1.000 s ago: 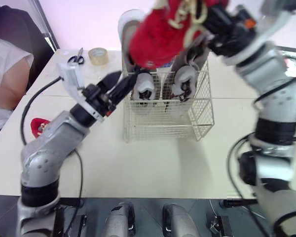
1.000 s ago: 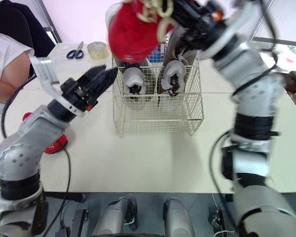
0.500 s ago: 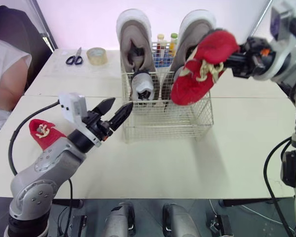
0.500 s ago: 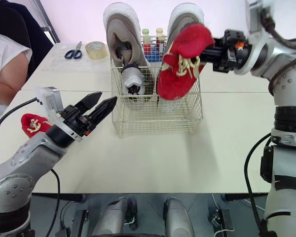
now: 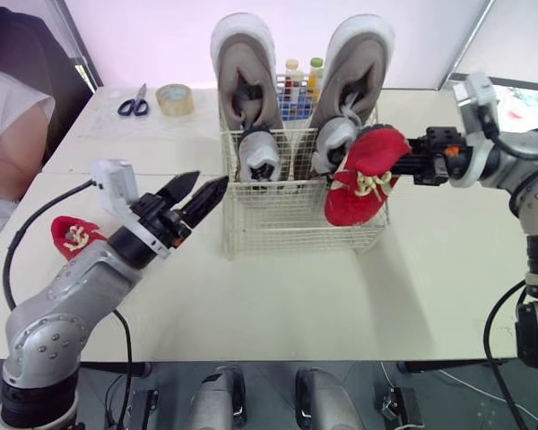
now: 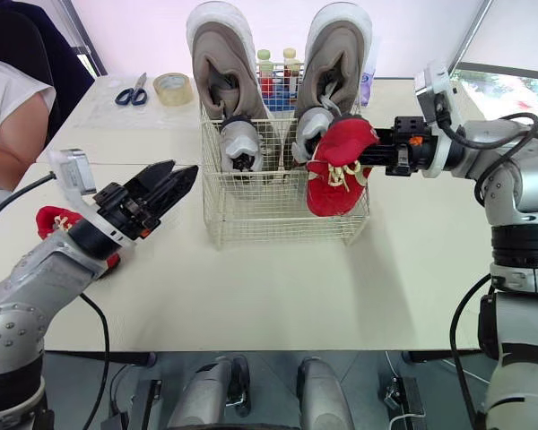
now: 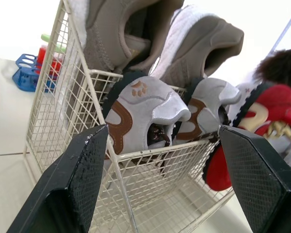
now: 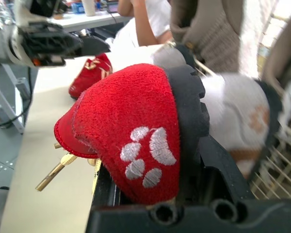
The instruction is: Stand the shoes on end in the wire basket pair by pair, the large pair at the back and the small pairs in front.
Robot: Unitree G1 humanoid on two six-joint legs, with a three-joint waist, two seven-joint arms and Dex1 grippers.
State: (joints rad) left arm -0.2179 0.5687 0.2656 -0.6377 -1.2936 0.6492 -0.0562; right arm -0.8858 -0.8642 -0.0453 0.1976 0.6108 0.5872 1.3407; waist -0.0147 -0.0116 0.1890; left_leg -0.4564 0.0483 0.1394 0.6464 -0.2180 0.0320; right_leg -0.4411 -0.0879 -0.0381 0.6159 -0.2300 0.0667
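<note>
A white wire basket [image 5: 291,235] stands mid-table. Two large beige shoes [image 5: 247,67] [image 5: 355,63] stand on end at its back. In front of them a small grey pair [image 5: 258,154] [image 5: 334,143] is upright. My right gripper [image 5: 411,162] is shut on a small red shoe [image 5: 363,175], which hangs toe-down at the basket's front right corner; I cannot tell whether it is inside the wire. The other red shoe [image 5: 74,237] lies on the table at the left. My left gripper [image 5: 200,192] is open just left of the basket, pointing at it.
Scissors [image 5: 130,100] and a tape roll [image 5: 177,98] lie at the back left. A blue rack of bottles [image 5: 298,90] stands behind the basket. A person in a white top [image 5: 9,134] sits at the left edge.
My right gripper has brought the red shoe down from above the basket to its front right corner. My left gripper stayed open beside the basket and drew slightly left.
</note>
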